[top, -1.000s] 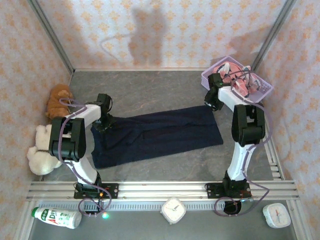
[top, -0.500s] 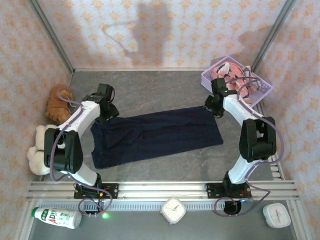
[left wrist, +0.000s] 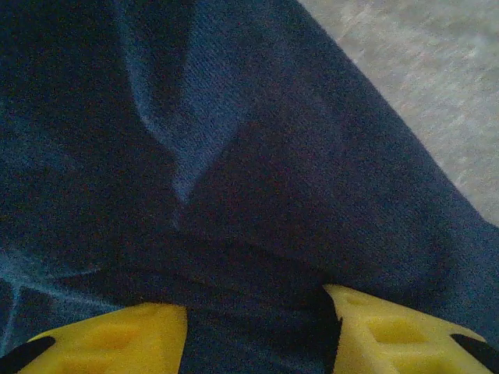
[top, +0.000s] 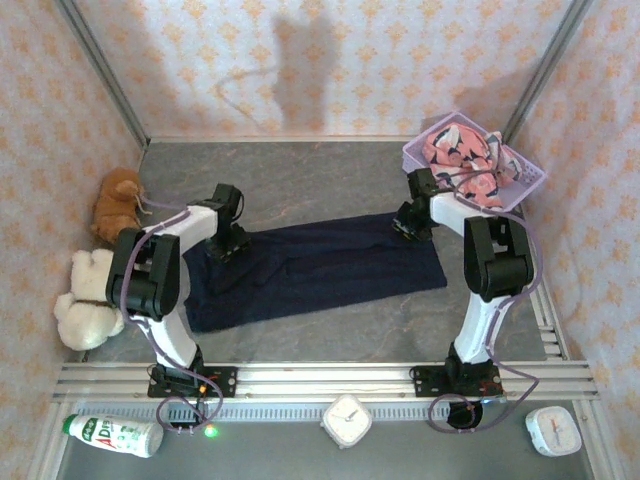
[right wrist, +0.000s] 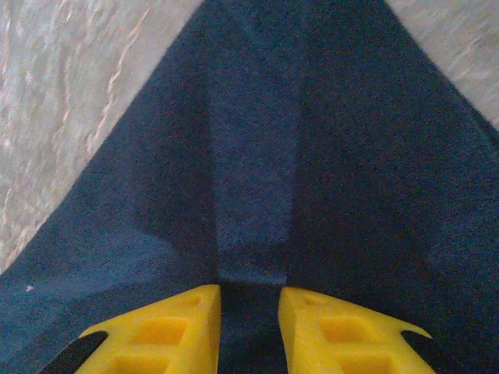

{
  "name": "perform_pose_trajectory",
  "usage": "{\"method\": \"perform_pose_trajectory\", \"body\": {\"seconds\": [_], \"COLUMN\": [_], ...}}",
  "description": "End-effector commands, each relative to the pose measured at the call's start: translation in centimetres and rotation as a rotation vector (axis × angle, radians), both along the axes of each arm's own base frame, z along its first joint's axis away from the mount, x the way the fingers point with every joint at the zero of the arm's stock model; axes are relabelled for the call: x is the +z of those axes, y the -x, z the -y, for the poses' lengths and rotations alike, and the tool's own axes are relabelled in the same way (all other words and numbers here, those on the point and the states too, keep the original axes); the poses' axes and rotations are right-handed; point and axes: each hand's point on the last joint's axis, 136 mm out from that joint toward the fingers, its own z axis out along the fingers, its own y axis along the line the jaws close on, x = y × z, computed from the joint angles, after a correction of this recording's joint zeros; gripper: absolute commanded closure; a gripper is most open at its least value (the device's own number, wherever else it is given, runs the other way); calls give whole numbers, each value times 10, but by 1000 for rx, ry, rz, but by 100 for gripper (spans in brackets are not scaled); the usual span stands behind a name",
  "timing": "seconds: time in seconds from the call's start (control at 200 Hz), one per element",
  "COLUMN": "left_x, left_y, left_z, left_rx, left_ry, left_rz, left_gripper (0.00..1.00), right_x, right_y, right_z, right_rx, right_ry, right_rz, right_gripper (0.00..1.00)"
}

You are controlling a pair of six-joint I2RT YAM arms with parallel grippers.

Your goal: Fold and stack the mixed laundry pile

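Note:
The dark navy garment lies spread flat across the middle of the table. My left gripper is down on its far left edge; in the left wrist view its yellow fingers stand well apart, open, with rumpled navy cloth under and between them. My right gripper is at the garment's far right corner. In the right wrist view its jaws are partly open over flat navy cloth. The salmon-pink shark-print garment lies bunched in the basket.
The lavender lattice basket sits in the back right corner. A brown plush toy and a cream one rest along the left wall. On the near shelf, past the rail, are a bottle and two clocks.
The left gripper left the garment's left corner, opened and moved further right on the far edge. The right gripper moved left onto the far right corner.

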Motion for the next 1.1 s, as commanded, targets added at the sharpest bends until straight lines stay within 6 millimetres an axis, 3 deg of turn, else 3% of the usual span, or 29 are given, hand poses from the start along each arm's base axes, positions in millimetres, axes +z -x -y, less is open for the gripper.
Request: {"method": "perform_pose_trajectory", "body": {"seconds": [0.0, 0.115, 0.27, 0.385, 0.52, 0.671, 0.786, 0.861, 1.031, 1.096], "left_x": [-12, -3, 46, 86, 106, 105, 91, 78, 52, 44], "left_y": [-16, -47, -73, -63, -30, 6, 22, 26, 24, 21], "left_z": [-8, -4, 0, 5, 22, 44, 61, 69, 78, 78], "left_rx": [-52, -90, -164, -261, -344, -380, -413, -448, -547, -560], "left_ry": [-70, -71, -81, -103, -90, -63, -48, -58, -114, -128], "left_rz": [-29, -19, 74, 122, 148, 165, 170, 144, 82, 64], "left_gripper": [52, 51, 41, 36, 36, 40, 45, 48, 48, 48], "right_x": [-13, 5, 44, 66, 78, 84, 84, 82, 83, 84], "right_y": [-1, -13, -21, -14, 3, 22, 33, 39, 48, 50], "right_z": [28, 17, 0, -2, -3, -3, -8, -12, -18, -19], "right_rx": [-46, -5, 56, 70, 84, 89, 91, 96, 103, 98], "right_ry": [74, 18, -21, -20, -32, -43, -69, -83, -91, -92], "right_rz": [-26, 30, 106, 132, 122, 112, 100, 91, 99, 102], "right_gripper": [71, 68, 53, 47, 47, 46, 44, 41, 18, 15]}}
